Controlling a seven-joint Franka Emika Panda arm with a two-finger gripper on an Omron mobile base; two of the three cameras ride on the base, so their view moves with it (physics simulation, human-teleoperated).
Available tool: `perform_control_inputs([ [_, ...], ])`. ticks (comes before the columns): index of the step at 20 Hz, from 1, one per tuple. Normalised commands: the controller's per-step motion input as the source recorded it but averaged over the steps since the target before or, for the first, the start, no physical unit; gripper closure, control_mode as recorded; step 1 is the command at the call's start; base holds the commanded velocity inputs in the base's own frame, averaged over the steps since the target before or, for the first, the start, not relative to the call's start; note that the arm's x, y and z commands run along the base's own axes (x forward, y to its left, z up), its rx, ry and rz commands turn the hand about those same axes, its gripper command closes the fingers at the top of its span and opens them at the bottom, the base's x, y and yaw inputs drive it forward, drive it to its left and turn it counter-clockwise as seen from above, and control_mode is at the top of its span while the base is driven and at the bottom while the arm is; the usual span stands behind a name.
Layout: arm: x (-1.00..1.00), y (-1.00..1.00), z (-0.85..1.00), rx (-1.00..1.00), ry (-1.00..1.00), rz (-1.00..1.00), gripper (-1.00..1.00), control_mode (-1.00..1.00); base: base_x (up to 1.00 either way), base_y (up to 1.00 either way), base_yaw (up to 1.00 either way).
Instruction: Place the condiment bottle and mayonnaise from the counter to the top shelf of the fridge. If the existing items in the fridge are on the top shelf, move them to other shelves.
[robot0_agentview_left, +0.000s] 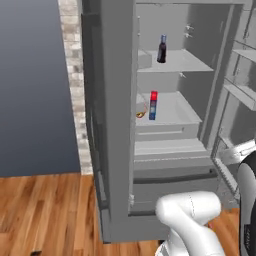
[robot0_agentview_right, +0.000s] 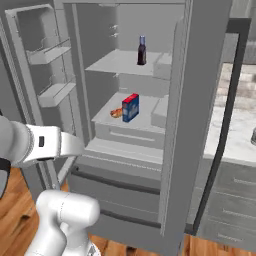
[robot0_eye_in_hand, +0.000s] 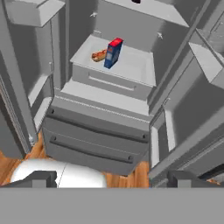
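Note:
The fridge stands open in front of me. A dark condiment bottle with a pale blue cap stands upright on the top shelf. One shelf lower, the red and blue pack stands upright next to a small orange item. My gripper is open, its fingertips wide apart with nothing between them, low before the fridge's drawers and well short of the shelves. The mayonnaise is out of view.
Both thick fridge doors are swung out, the left one with door bins, the right one standing between the fridge interior and the marble counter. Lower drawers sit closed above the wooden floor.

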Motion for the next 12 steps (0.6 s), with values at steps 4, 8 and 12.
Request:
perform_control_inputs([
  [4, 0.00, 0.00, 0.00, 0.00, 0.00, 0.00, -1.00, 1.00, -1.00, -0.74, -0.11],
  [8, 0.00, 0.00, 0.00, 0.00, 0.00, 0.00, -1.00, 1.00, -1.00, -1.00, -0.30],
  [12, 0.00, 0.00, 0.00, 0.00, 0.00, 0.00, -1.00, 1.00, -0.37, -1.00, -0.44],
])
